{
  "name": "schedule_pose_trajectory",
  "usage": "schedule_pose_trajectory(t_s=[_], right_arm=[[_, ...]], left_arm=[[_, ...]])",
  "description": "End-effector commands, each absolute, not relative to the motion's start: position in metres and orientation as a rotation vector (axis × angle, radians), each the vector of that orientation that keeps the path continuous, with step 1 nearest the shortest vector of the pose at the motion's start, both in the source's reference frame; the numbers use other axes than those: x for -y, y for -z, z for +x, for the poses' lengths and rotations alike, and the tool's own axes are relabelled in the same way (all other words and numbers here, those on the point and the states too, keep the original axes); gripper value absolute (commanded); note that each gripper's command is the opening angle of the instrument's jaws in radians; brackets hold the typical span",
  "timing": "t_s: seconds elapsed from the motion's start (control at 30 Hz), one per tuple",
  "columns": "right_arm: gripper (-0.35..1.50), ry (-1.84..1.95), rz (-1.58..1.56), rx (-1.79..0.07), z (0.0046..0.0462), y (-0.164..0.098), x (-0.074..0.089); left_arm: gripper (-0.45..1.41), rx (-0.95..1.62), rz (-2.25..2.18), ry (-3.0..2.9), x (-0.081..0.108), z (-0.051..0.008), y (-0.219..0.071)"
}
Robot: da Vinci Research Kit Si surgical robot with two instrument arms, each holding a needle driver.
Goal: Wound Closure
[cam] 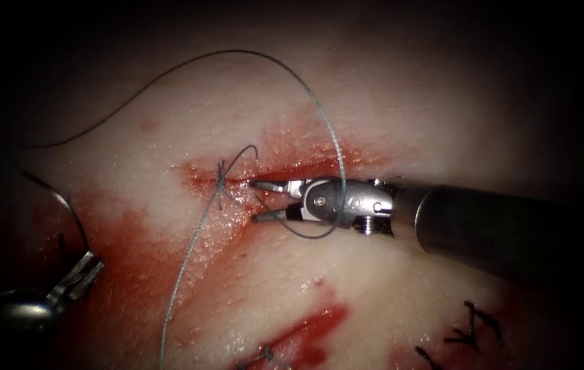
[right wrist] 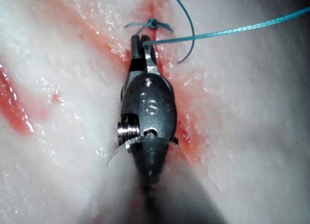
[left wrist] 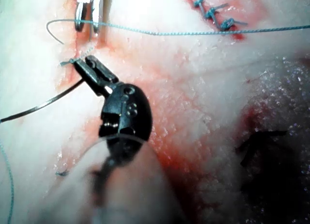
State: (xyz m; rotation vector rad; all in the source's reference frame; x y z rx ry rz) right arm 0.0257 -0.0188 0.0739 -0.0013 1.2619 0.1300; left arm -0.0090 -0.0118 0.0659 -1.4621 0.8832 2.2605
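Note:
The cut [cam: 285, 175] runs across the tissue, with a tied knot [cam: 220, 179] at its left end. My right tool [cam: 261, 201] lies just right of the knot, jaws open and holding nothing. Thread [cam: 336, 147] arches over the cut and loops round this tool's wrist. The right wrist view shows the jaws [right wrist: 140, 44] close to the knot [right wrist: 152, 24], with thread [right wrist: 232, 29] running past their tips. My left tool [cam: 93, 260] stays far left of the cut, shut on the curved needle [cam: 66, 205] near one end. The needle [left wrist: 43, 105] is out of the tissue.
Red fluid [cam: 134, 260] stains the tissue left of and below the cut. Older dark stitches [cam: 473, 329] sit at the lower right, another [cam: 264, 356] on a second red cut below. The left wrist view shows teal stitches [left wrist: 213, 13] and the right tool's jaws [left wrist: 88, 25].

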Motion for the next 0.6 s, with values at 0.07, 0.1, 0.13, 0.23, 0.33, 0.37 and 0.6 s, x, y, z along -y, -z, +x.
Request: schedule_pose_trajectory(t_s=[0.07,0.1,0.13,0.23,0.33,0.37,0.6], right_arm=[[-0.35,-0.120,0.006,-1.216,0.0260,-0.074,0.019],[-0.35,-0.118,0.008,-1.206,0.0258,-0.074,0.019],[-0.35,-0.113,0.012,-1.203,0.0256,-0.074,0.019],[-0.35,-0.100,0.025,-1.193,0.0251,-0.074,0.019],[-0.35,-0.059,0.074,-1.184,0.0249,-0.072,0.021],[-0.35,-0.037,0.103,-1.185,0.0250,-0.072,0.022],[-0.35,0.124,0.307,-1.140,0.0267,-0.064,0.028]], left_arm=[[-0.45,-0.885,-1.464,-2.261,0.011,-0.0095,-0.067],[-0.45,-0.885,-1.464,-2.261,0.011,-0.0095,-0.067],[-0.45,-0.883,-1.464,-2.264,0.011,-0.0095,-0.067],[-0.45,-0.879,-1.463,-2.269,0.011,-0.0095,-0.067],[-0.45,-0.873,-1.468,-2.267,0.012,-0.0095,-0.067],[-0.45,-0.871,-1.467,-2.270,0.012,-0.0095,-0.067],[-0.45,-0.868,-1.466,-2.276,0.012,-0.0095,-0.067]])
